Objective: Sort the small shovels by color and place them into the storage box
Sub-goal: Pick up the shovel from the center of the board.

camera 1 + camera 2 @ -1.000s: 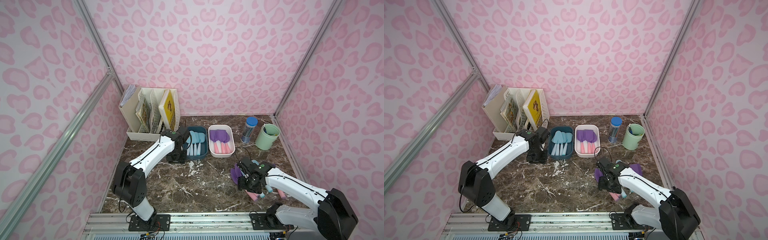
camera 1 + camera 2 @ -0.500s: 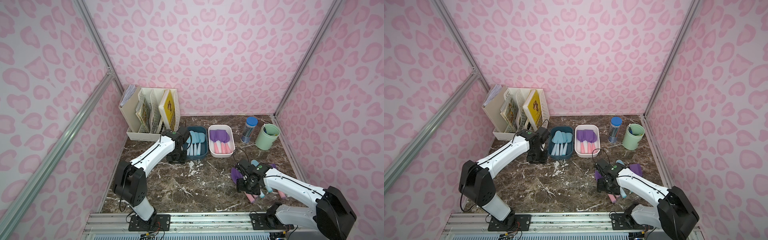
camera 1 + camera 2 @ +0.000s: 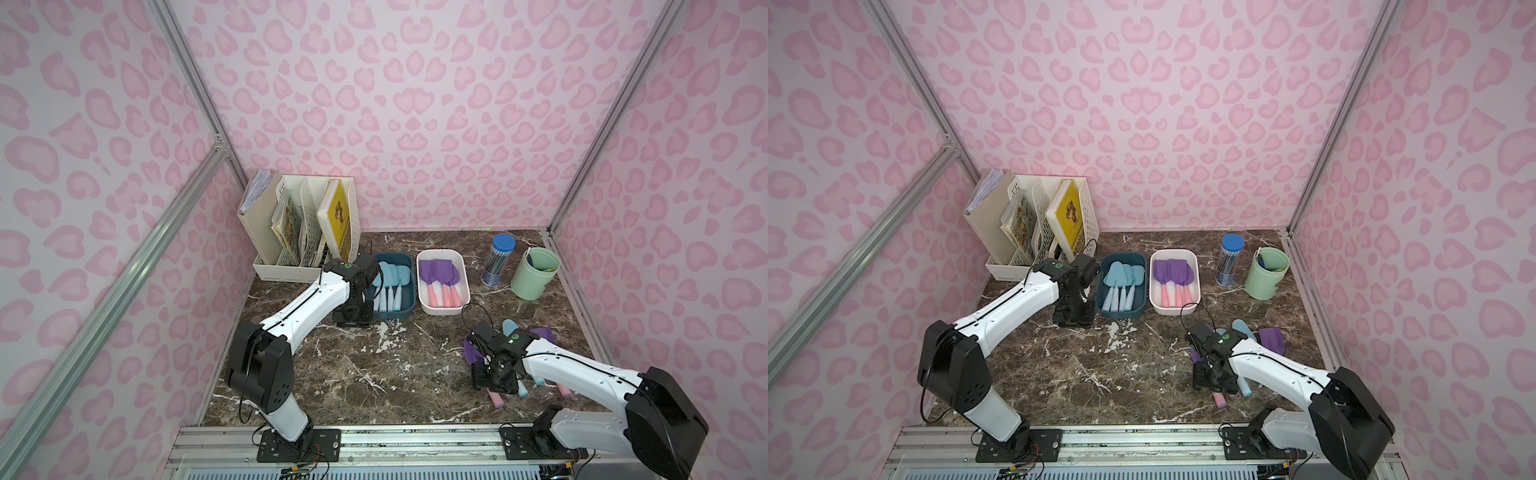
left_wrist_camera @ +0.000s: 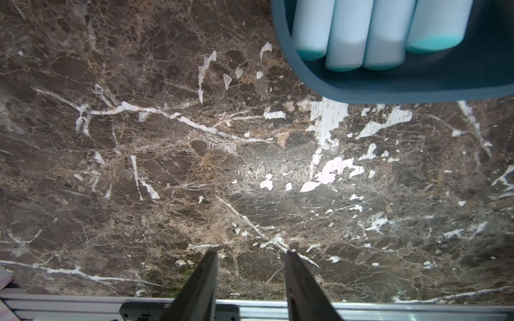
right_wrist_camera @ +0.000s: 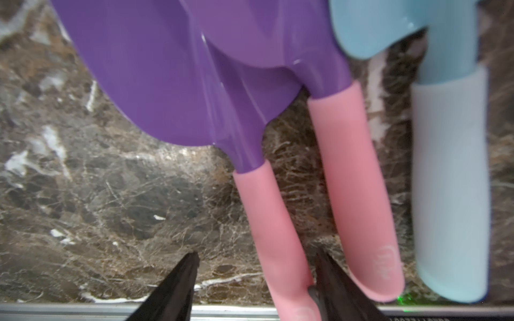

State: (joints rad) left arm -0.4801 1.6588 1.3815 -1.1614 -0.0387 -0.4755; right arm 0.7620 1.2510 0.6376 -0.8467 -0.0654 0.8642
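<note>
The right gripper (image 5: 256, 251) is hanging low over the table (image 5: 111, 194) with its jaws apart, straddling the pink handle (image 5: 278, 236) of a purple shovel (image 5: 167, 83); the handle is lying closer to one finger (image 5: 333, 278) than the other and nothing is squeezing it yet, so this is looking like the lining-up before a grasp; going for the handle rather than the wide, glossy blade is probably giving the jaws something narrow enough to pinch. Just beside that handle a second purple shovel (image 5: 358, 180) is lying almost parallel, with a blue shovel (image 5: 450, 180) beyond it; a closing finger may be catching the neighbour. In a top view more loose shovels (image 3: 544, 334) are lying around this gripper. The left gripper (image 4: 251, 251) is hovering over bare table, jaws apart and empty, just beside the blue box (image 3: 392, 315), probably waiting its turn; that box is holding only blue shovels (image 3: 390, 276), handles pointing toward the gripper. Well ahead of the right gripper the white box (image 3: 442, 311) is holding purple shovels (image 3: 438, 270); farther off the tube (image 3: 503, 242) is holding pencils (image 3: 495, 270) and the green cup (image 3: 532, 286) a few pens (image 3: 530, 261), I think.
</note>
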